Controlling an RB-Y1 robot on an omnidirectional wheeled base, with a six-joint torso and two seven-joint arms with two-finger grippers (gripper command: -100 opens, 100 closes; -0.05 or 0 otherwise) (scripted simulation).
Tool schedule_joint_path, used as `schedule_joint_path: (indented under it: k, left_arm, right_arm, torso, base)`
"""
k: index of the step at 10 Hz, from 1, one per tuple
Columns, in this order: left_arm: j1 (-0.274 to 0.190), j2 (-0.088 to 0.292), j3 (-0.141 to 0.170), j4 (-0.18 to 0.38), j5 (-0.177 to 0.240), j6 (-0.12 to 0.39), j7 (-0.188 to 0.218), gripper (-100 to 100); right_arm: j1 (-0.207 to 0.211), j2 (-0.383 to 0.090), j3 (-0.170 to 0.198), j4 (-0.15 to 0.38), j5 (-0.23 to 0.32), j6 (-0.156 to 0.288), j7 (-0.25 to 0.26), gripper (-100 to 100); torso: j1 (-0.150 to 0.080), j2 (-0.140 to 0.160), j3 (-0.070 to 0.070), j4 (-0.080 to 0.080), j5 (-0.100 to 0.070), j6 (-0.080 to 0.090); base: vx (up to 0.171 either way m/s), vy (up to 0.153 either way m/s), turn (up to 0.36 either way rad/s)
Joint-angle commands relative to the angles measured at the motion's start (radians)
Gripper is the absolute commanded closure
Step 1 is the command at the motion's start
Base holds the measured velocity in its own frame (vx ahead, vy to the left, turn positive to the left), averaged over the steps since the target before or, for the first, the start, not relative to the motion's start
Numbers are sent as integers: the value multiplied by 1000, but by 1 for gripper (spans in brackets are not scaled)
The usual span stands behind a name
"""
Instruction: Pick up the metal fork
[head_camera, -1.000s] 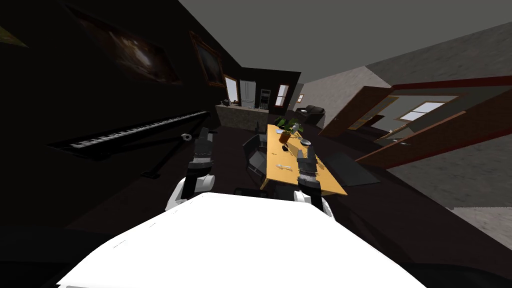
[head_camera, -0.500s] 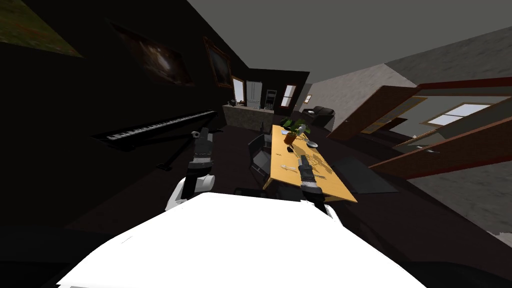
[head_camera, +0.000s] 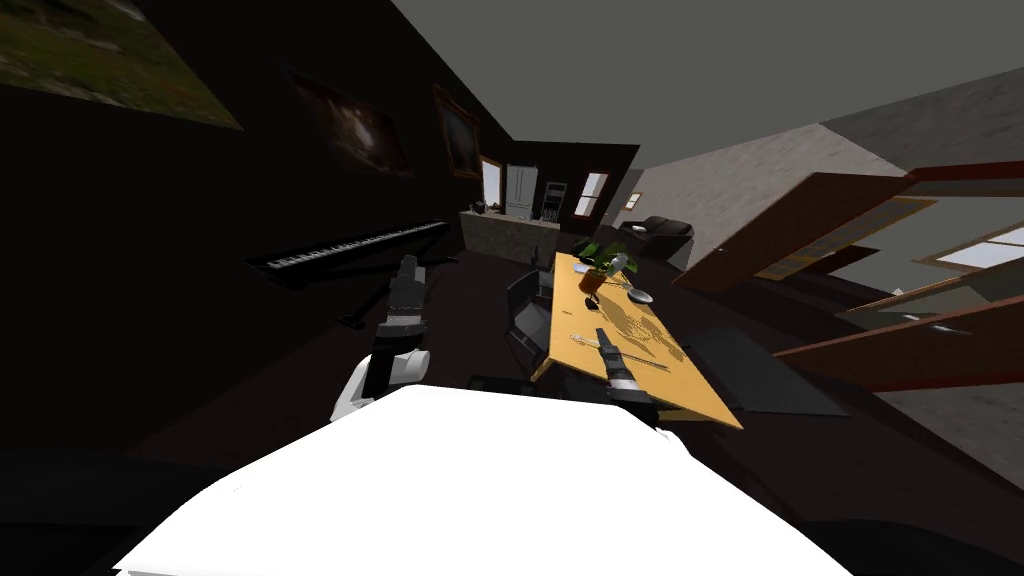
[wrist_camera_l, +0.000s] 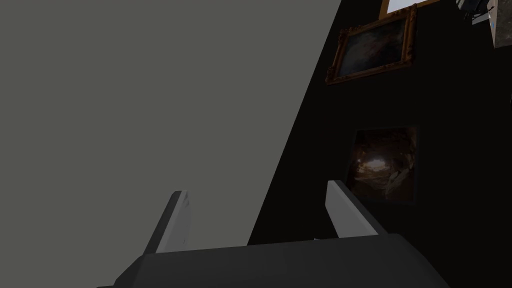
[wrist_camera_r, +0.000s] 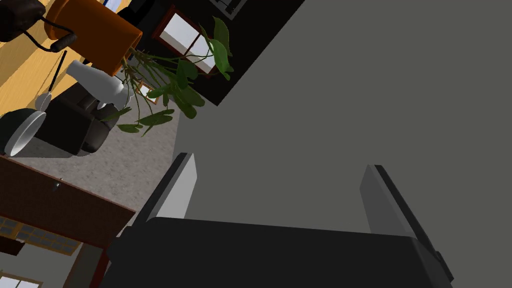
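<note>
The left gripper (wrist_camera_l: 257, 189) is held out to the left, its thin blades spread wide and empty. The right gripper (wrist_camera_r: 278, 165), equally wide and empty, hovers over the near end of the smooth orange-wood table (head_camera: 685, 385), pointing up rather than down. The approach is in hand. A slim pale sliver lying flat just left of it is probably the fork (head_camera: 578, 339). Next, the wrist should pitch down and lower over it. Beyond stand a terracotta-coloured pot (wrist_camera_r: 95, 30) of floppy leaves and a round grey bowl (wrist_camera_r: 22, 132).
</note>
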Motion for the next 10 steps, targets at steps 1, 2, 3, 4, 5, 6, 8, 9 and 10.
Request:
schedule_joint_path:
  k: [1,2,3,4,5,6,8,9,10]
  left_arm:
    - [0,0,0,0,0,0,0,0]
    - [0,0,0,0,0,0,0,0]
    - [0,0,0,0,0,0,0,0]
    - [0,0,0,0,0,0,0,0]
    - [0,0,0,0,0,0,0,0]
    - [0,0,0,0,0,0,0,0]
    - [0,0,0,0,0,0,0,0]
    - [0,0,0,0,0,0,0,0]
    - [0,0,0,0,0,0,0,0]
  right_arm:
    - [4,-24,-18,38,4,2,9,-100]
    - [21,-42,-27,73,25,9,35,-100]
    - [38,-61,-34,103,47,16,61,-100]
    - [38,-61,-34,117,47,16,61,-100]
    - [53,-80,-40,143,72,22,87,-100]
    - [53,-80,-40,159,72,22,87,-100]
    - [68,-99,-43,202,98,27,113,-100]
    - [82,-118,-45,241,127,33,137,-100]
    - [94,-138,-45,271,158,38,162,-100]
  torso:
    - [0,0,0,0,0,0]
    - [-1,0,0,0,0,0]
    - [-1,0,0,0,0,0]
    - [0,-1,-1,0,0,0]
    - [0,-1,-1,0,0,0]
    - [0,-2,-1,0,0,0]
    - [-1,-2,-1,0,0,0]
    - [-1,-2,-1,0,0,0]
    - [-1,-3,-2,0,0,0]
  base:
    - [-3,30,76]
    - [0,35,159]
    - [17,44,228]
    - [19,31,62]
    - [16,40,134]
    - [14,27,85]
    - [26,23,117]
    - [38,29,168]
    - [61,28,223]
